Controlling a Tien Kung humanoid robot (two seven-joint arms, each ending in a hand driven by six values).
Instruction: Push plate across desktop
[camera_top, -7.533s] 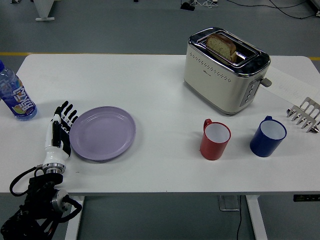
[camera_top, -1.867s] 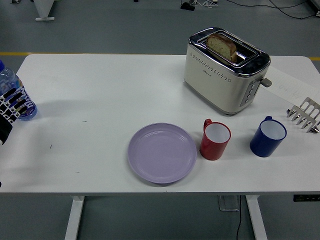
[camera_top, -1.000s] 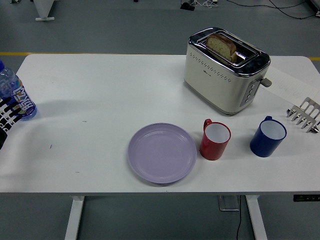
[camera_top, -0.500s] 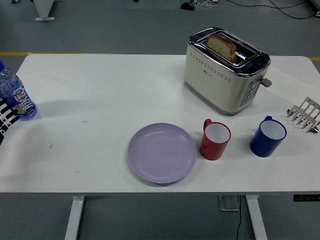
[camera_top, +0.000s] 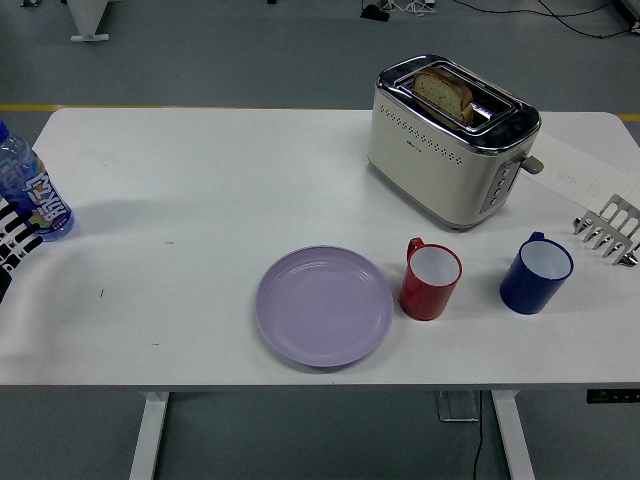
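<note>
Left hand (camera_top: 14, 240) is barely in frame at the left edge, fingers spread and holding nothing, just beside the water bottle (camera_top: 28, 190). The purple plate (camera_top: 324, 305) sits well apart from it, right beside the red mug (camera_top: 431, 279).

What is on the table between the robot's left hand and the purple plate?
Nothing. In the head view, the stretch of white table between the left hand at the left edge and the purple plate is bare.

Bottle (camera_top: 30, 195) label print and toaster (camera_top: 450, 140) marking unreadable.
</note>
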